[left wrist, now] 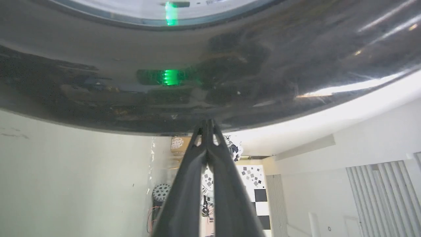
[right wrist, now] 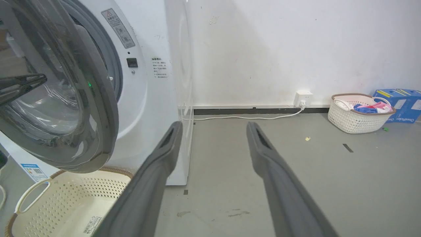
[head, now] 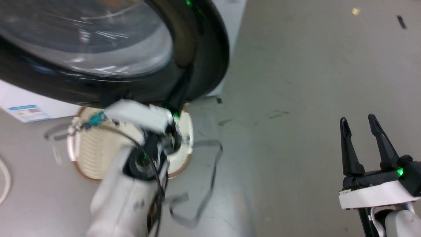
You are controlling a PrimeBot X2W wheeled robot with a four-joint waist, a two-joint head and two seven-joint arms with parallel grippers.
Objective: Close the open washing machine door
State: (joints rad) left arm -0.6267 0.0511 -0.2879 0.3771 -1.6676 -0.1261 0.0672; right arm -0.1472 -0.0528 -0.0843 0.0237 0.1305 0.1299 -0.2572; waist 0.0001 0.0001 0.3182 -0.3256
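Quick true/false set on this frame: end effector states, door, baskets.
1. The left end effector is shut, tips at the washing machine door's black rim. True.
2. The right end effector is shut. False: it is open, holding nothing.
3. The door is latched. False: it stands ajar from the washing machine.
4. The far basket beside the wall socket holds clothes. True.
5. The near basket under the door is full. False: it looks empty.

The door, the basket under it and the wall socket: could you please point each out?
Door [right wrist: 56, 108]: right wrist view, on the glass bowl.
Basket [right wrist: 65, 194]: right wrist view, on its perforated inner wall.
Socket [right wrist: 303, 98]: right wrist view, on its white face.
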